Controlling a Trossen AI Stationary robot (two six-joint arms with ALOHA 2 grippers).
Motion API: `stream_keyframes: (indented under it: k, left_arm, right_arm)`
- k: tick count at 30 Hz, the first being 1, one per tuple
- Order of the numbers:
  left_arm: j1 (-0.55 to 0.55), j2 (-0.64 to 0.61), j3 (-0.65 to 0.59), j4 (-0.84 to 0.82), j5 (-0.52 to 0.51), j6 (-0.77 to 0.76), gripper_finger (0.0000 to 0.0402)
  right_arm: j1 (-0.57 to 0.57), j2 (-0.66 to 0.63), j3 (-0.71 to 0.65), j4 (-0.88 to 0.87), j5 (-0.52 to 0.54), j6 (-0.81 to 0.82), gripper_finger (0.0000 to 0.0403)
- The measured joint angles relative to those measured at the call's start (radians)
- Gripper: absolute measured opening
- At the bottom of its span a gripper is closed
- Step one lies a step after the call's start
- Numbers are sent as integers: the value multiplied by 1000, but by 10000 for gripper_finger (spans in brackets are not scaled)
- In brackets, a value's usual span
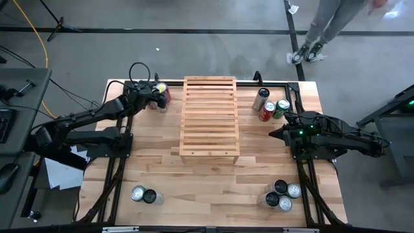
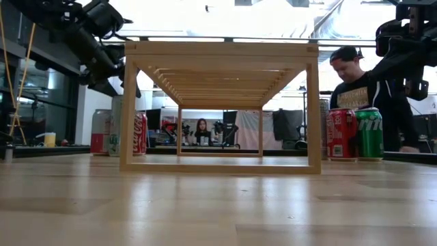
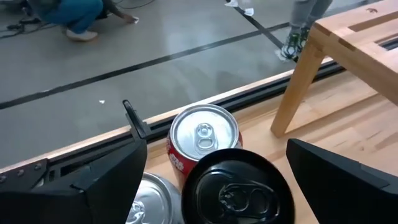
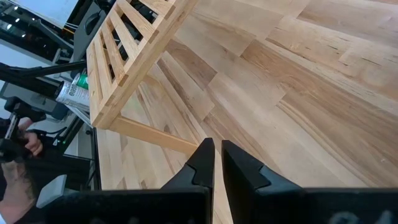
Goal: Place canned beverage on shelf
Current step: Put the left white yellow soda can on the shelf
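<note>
Wooden shelf (image 1: 209, 120) runs lengthwise front-to-back; left fingers (image 3: 112, 171) spread, right fingers (image 4: 202, 165) closed

Shelf (image 1: 209, 120): pale, light-wood slats
Tabletop (image 1: 207, 188): warmer, mixed-tone wood planks
Can by left gripper (image 3: 204, 138): red with silver lid
Neighbouring can (image 3: 237, 190): black lid
Cans by right arm: one red (image 2: 340, 134), one green (image 2: 370, 133)
Arms: dark

Bright backlight floods in behind the shelf (image 2: 222, 102) in the low view, bleaching the windows and darkening nearby arms. Overhead, lighting is even with soft shadows. The near tabletop (image 2: 218, 212) blurs, out of focus.
</note>
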Motion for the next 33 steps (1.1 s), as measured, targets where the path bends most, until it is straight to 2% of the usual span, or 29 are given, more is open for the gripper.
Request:
stream_keyframes:
  k: [6, 10, 28, 33]
  left_arm:
    - [0, 7, 0, -6, 12, -66, 378]
    - [0, 23, 0, -5, 62, -89, 378]
    - [0, 100, 2, -51, 44, -129, 378]
    - [0, 94, 2, -57, 46, -124, 366]
  right_arm:
    - [0, 0, 0, 0, 0, 0, 16]
    - [0, 0, 0, 0, 0, 0, 16]
    - [0, 0, 0, 0, 0, 0, 16]
    - [0, 0, 0, 0, 0, 0, 16]
